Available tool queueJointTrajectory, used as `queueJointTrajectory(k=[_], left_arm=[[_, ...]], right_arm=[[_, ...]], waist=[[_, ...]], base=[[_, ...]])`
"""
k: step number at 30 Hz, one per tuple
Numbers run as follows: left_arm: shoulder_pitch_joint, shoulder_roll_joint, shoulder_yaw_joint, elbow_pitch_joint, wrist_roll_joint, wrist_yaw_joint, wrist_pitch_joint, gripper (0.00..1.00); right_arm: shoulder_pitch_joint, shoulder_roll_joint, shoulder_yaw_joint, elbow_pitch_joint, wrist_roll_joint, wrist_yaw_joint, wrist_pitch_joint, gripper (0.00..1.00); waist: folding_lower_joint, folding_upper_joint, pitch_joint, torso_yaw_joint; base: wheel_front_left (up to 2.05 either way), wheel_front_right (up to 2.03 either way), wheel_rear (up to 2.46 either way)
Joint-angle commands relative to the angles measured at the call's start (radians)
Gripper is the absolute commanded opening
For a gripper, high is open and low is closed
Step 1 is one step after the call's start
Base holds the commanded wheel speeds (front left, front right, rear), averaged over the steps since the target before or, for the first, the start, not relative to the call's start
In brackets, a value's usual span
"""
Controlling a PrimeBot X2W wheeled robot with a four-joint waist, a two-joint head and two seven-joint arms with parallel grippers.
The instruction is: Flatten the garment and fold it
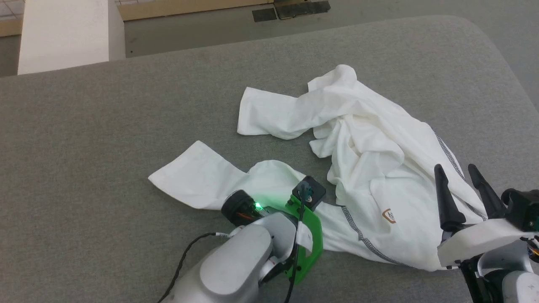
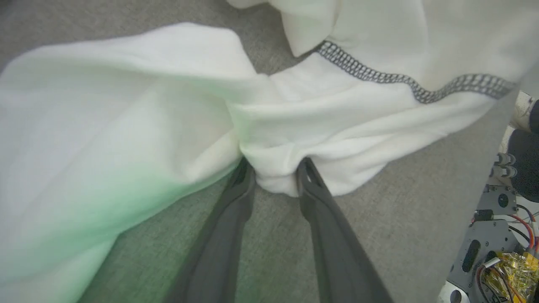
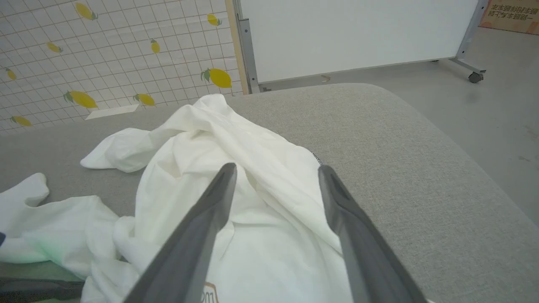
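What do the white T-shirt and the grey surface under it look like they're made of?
T-shirt: soft matte knit, probably cotton jersey; it crumples into loose folds, with grey zigzag stitching along a seam. Grey surface: seemingly padded upholstery in matte woven cloth; a fine flecked weave shows close up and its corner is rounded.

Garment (image 1: 370, 139) is plain white with grey zigzag stitching (image 2: 379, 78) on the seams and a tiny brown-outlined patch (image 1: 389, 216). Tabletop (image 1: 105, 126) is a flat grey weave. Fingers (image 3: 198, 235) are dark grey, the arm bracket (image 1: 313, 235) is bright green, and the wall (image 3: 105, 50) is white grid tiles with yellow lemons.
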Motion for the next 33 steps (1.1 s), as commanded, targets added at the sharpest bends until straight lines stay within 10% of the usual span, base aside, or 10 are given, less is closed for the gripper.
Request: queueJointTrajectory(k=[1, 4, 15, 28, 29, 31, 33], left_arm=[[0.044, 0.017, -0.022, 0.040, -0.016, -0.006, 0.016, 0.00], [0.045, 0.021, 0.009, 0.012, -0.024, 0.010, -0.079, 0.00], [0.185, 0.131, 0.370, -0.190, -0.129, 0.278, -0.522, 0.00], [0.508, 0.277, 0.633, -0.357, -0.242, 0.478, -0.577, 0.00], [0.517, 0.271, 0.642, -0.363, -0.253, 0.477, -0.587, 0.20], [0.527, 0.251, 0.650, -0.374, -0.276, 0.459, -0.608, 1.00], [0.532, 0.238, 0.652, -0.382, -0.282, 0.441, -0.643, 1.00]], right_arm=[[-0.018, 0.000, 0.003, 0.006, 0.007, -0.001, -0.008, 1.00], [-0.024, 0.000, 0.004, 0.017, 0.010, -0.001, -0.013, 1.00], [-0.014, 0.000, -0.013, 0.015, -0.008, -0.001, -0.006, 1.00], [0.006, 0.000, 0.008, 0.036, -0.023, -0.001, 0.099, 1.00], [0.004, 0.000, 0.020, 0.036, -0.025, -0.001, 0.107, 1.00], [-0.002, 0.000, 0.048, 0.038, -0.032, -0.001, 0.124, 1.00], [-0.012, 0.000, 0.084, 0.042, -0.035, -0.001, 0.143, 1.00]], waist=[[0.0000, 0.0000, 0.004, 0.003], [0.0000, 0.0000, -0.003, 0.014], [0.0000, 0.0000, -0.068, 0.109], [0.0000, 0.0000, -0.105, 0.248], [0.0000, 0.0000, -0.103, 0.255], [0.0000, 0.0000, -0.101, 0.269], [0.0000, 0.0000, -0.098, 0.282]], base=[[0.00, 0.00, 0.00], [0.00, 0.00, 0.00], [0.00, 0.00, 0.00], [0.00, 0.00, 0.00], [0.00, 0.00, 0.00], [0.00, 0.00, 0.00], [0.00, 0.00, 0.00]])
